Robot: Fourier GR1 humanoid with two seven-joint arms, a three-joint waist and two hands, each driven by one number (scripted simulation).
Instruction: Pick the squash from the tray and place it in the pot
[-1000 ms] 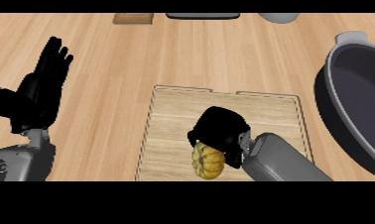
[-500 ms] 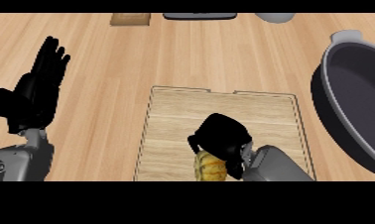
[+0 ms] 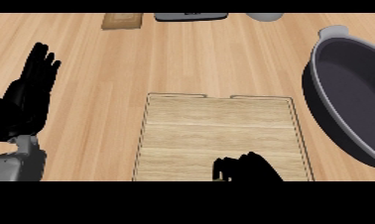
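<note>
The right hand (image 3: 245, 167) shows only at the lower edge of the head view, over the near end of the wooden tray (image 3: 219, 119). Its fingers (image 3: 255, 161) appear as a dark bunch pointing away from the robot, and the palm and the forearm are cut off below the picture. Whether these fingers are curled around something or only bent, I cannot tell; too little of them is seen.

The squash, which is the thing of the task, is not visible anywhere. The tray surface beyond the fingers carries nothing. My judgement is that the squash is probably under or inside the right hand, or below the lower edge, but this view cannot confirm it.

The pot (image 3: 344, 94) stands on the desk (image 3: 183, 54) to the right of the fingers and farther from the robot, partly cut by the right edge of the view. Its dark inside shows no squash, so the placing is not yet done. If the hand holds the squash, the move should go to the right and forward, over the pot rim.

The left hand (image 3: 29, 94) rests at the left edge, fingers straight and pointing up, well apart from the tray. It takes no part in this step.

Some small things lie at the far edge of the desk; they are hard to identify.
</note>
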